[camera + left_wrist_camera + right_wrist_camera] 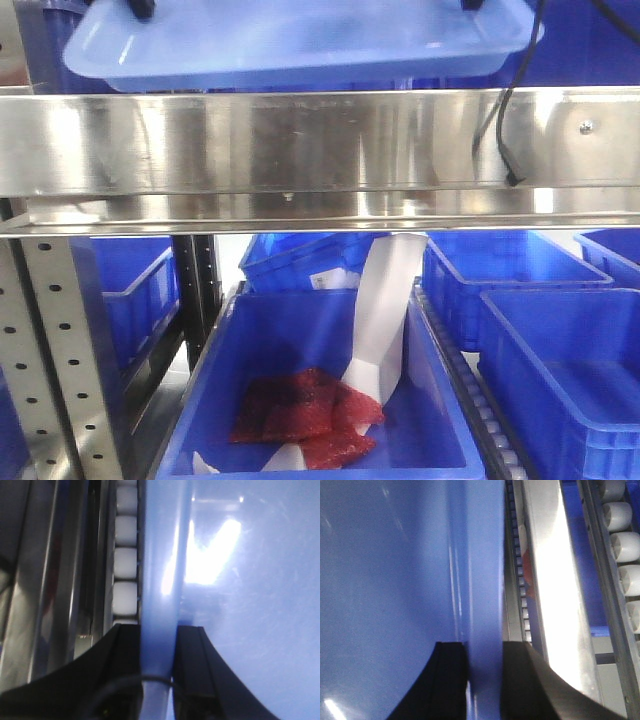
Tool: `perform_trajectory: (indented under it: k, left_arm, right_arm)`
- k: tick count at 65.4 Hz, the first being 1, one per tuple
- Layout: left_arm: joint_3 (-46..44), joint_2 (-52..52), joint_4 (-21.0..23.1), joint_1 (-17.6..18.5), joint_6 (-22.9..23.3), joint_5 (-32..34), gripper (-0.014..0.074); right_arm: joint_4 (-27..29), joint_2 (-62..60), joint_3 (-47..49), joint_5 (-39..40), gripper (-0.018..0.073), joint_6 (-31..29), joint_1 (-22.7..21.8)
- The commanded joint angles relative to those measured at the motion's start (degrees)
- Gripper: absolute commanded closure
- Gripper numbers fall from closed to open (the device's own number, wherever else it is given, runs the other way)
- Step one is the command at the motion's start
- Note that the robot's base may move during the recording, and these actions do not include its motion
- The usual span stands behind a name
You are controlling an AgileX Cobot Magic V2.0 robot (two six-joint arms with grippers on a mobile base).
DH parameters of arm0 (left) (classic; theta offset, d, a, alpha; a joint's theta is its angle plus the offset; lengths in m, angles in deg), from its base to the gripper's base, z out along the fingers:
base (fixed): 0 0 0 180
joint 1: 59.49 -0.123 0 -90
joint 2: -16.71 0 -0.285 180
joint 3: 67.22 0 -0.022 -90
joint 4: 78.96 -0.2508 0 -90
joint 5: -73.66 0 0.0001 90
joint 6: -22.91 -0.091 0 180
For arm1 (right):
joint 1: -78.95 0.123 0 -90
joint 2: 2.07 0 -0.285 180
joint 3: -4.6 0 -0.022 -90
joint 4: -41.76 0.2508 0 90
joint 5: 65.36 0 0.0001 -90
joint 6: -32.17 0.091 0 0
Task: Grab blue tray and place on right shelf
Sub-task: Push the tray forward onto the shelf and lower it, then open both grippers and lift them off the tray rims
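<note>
Exterior front-facing view has the wide, shallow light blue plastic tray at the very top. It is slightly tilted and sits just above the broad reflective front lip of the shiny stainless steel shelf (whether its bottom touches the shelf, I cannot tell). In the left wrist view the black jaws of the left gripper are clamped on the tray's flared rim, one on each side of it. In the right wrist view the right gripper grips the rim in the same way. White plastic rollers run beside the tray edge. A thin black cable hangs over the lip. Under the shelf stand deep dark blue plastic bins. The middle one holds red packets and a leaning white sheet. A perforated metal upright is at the left.
</note>
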Motion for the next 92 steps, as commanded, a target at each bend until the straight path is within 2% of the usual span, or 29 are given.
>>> perform_trajectory:
  k: [1, 30, 36, 42, 47, 52, 57, 61, 79, 92]
  left_arm:
    - [-2.5, 2.5, 9.4, 1.8, 0.6, 7.6, 0.0562]
    - [-2.5, -0.6, 9.4, 1.8, 0.6, 7.3, 0.0556]
    - [-2.5, -0.6, 9.4, 1.6, 0.6, 7.3, 0.0503]
    - [-2.5, -0.6, 9.4, 1.6, 0.6, 7.3, 0.0391]
    - [-2.5, -0.6, 9.2, 1.6, 0.6, 7.5, 0.0262]
    - [-2.5, -0.6, 7.6, 1.6, 0.6, 7.4, 0.0171]
    - [-2.5, -0.6, 5.4, 1.4, 0.6, 7.2, 0.0153]
    - [-2.5, -0.6, 5.1, 0.9, 0.6, 7.2, 0.0153]
    - [-2.5, -0.6, 4.9, -1.5, 0.6, 5.3, 0.0154]
    - [-2.5, -0.6, 4.3, -1.7, 0.6, 4.3, 0.0154]
  right_arm:
    - [8.0, -2.5, 2.6, 8.0, 0.0399, 0.0, 1.5]
    - [7.9, 0.6, 2.6, 6.5, 0.0399, 0.0, 1.5]
    - [7.9, 0.6, 2.6, 6.9, 0.0397, 0.0, 1.5]
    - [7.9, 0.6, 2.6, 6.9, 0.0389, 0.0, 1.5]
    - [7.8, 0.6, 2.6, 7.0, 0.0319, 0.0, 1.5]
    - [6.0, 0.6, 2.6, 7.0, 0.0182, 0.0, 1.4]
    - [4.1, 0.6, 2.6, 6.3, 0.0053, 0.0, 1.3]
    - [3.1, 0.6, 2.6, 5.8, -0.001, 0.0, 1.2]
    - [1.3, 0.6, 2.6, 6.1, -0.0021, 0.0, 1.1]
    - [1.3, 0.6, 2.6, 6.3, -0.0021, 0.0, 1.1]
